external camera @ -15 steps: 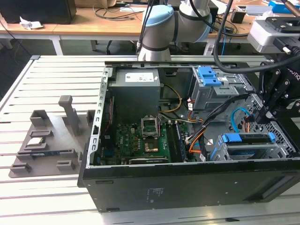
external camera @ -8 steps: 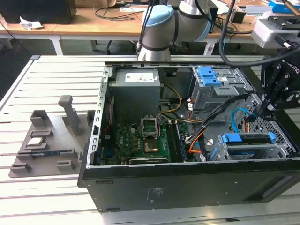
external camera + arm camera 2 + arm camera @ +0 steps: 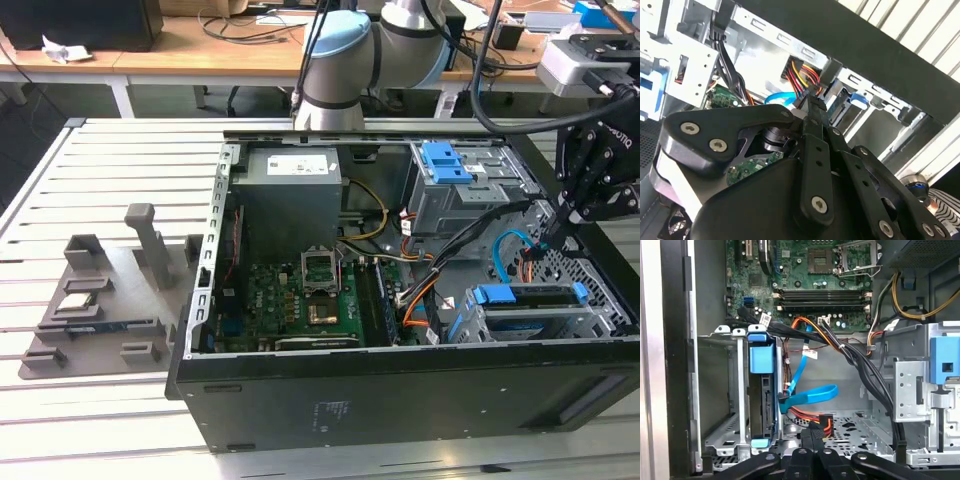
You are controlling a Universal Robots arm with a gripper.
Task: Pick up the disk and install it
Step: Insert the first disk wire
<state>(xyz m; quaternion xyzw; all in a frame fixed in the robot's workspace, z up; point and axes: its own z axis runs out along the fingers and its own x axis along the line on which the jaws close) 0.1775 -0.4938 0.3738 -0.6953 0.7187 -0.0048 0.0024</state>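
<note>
The disk (image 3: 530, 297) sits edge-on inside the drive cage (image 3: 560, 322) at the corner of the open computer case, its blue bracket around it. In the first wrist view the disk (image 3: 765, 405) stands in the same cage (image 3: 720, 430), with its blue handle on the side toward the motherboard. My gripper (image 3: 550, 232) hangs over the case beside that cage. Its fingers are pressed together and nothing shows between them in both wrist views (image 3: 813, 436) (image 3: 812, 102). Their tips reach a black connector with red and yellow wires (image 3: 819, 421), a short way from the disk.
Black, orange and blue cables (image 3: 810, 395) cross the case floor between the cage and a second drive bay with a blue latch (image 3: 445, 160). A grey power-supply box (image 3: 290, 190) and the motherboard (image 3: 310, 290) fill the other side. A grey fixture (image 3: 100, 290) lies on the slatted table (image 3: 120, 170).
</note>
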